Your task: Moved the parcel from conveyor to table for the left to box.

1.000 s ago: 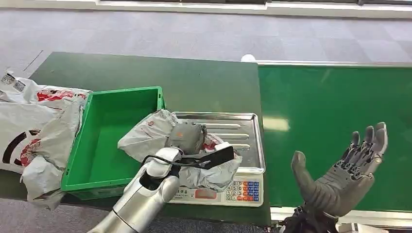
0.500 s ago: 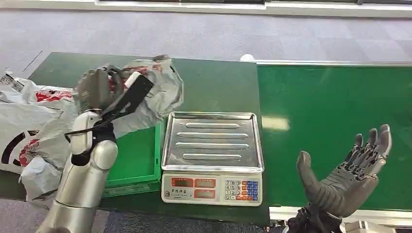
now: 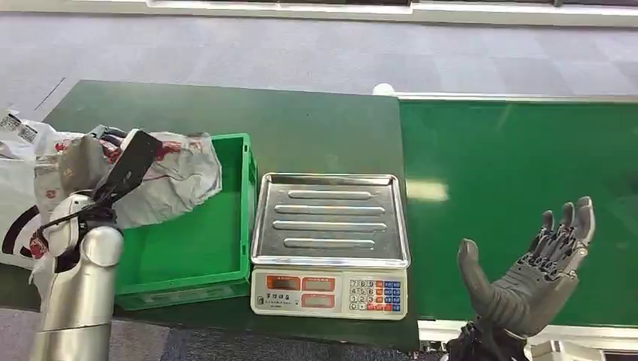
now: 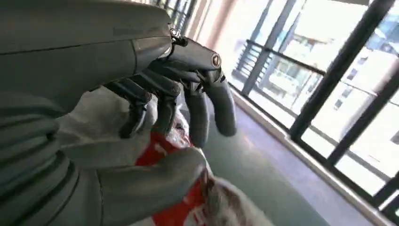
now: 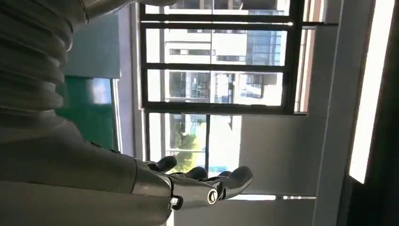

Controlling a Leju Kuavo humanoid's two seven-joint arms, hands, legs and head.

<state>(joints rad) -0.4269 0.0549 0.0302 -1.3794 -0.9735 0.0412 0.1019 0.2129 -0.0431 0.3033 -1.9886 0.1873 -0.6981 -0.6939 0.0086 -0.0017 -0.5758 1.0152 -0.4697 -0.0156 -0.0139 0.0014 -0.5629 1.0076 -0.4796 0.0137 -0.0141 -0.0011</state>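
My left hand (image 3: 83, 162) grips a crumpled white parcel bag with red print (image 3: 171, 177), held above the left part of the green box (image 3: 192, 233). In the left wrist view the thumb and fingers (image 4: 188, 89) close around the white and red parcel (image 4: 174, 150). My right hand (image 3: 538, 267) hovers palm up over the near edge of the green conveyor (image 3: 519, 165), fingers spread and holding nothing. The right wrist view looks past the outstretched right hand (image 5: 202, 181) to windows.
A silver-trayed scale (image 3: 331, 226) with a keypad stands between the box and the conveyor. Several more white parcel bags (image 3: 30, 173) lie piled at the table's left edge. The dark green table (image 3: 301, 128) stretches behind the box and scale.
My left arm has swung the parcel from the scale tray, up over the table, and now down to the left over the box. The right hand has hardly moved.
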